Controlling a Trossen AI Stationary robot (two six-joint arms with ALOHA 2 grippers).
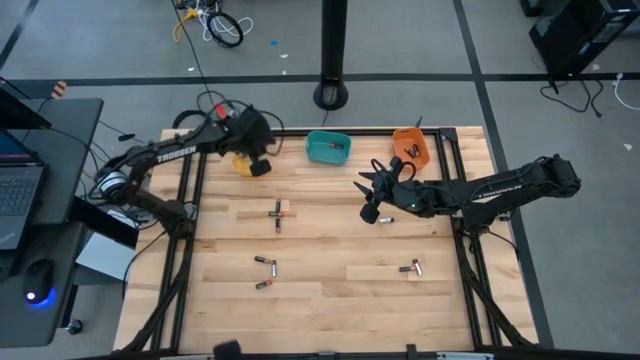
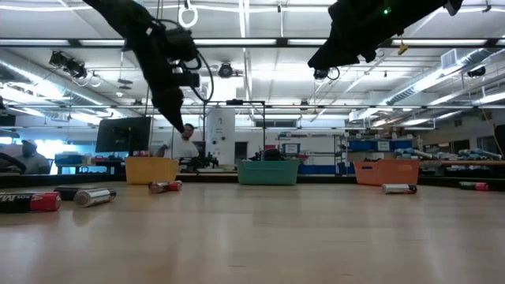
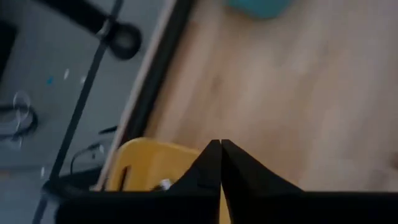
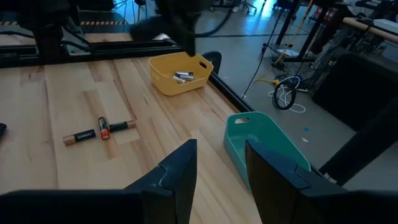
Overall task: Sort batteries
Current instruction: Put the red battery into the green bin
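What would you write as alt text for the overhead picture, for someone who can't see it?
Two dark robot arms reach over a pale wooden table: the left hand is shut above a small yellow plastic bin, the right hand hangs open near mid-table. A teal bin and an orange bin sit along the far edge, with small cylindrical batteries scattered across the wood.

Three bins (image 1: 328,147) along the table's (image 1: 330,290) far edge, batteries (image 1: 279,214) scattered nearer.

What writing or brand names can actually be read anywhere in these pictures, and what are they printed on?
"TROSSEN": white letters on the left arm, seen from above.
Similar white letters run along the right arm, too small to read for sure.
Pale lettering on the red-tipped battery in the low view: blurred, only fragments.
Markings on the batteries in the right wrist view: too small to read.
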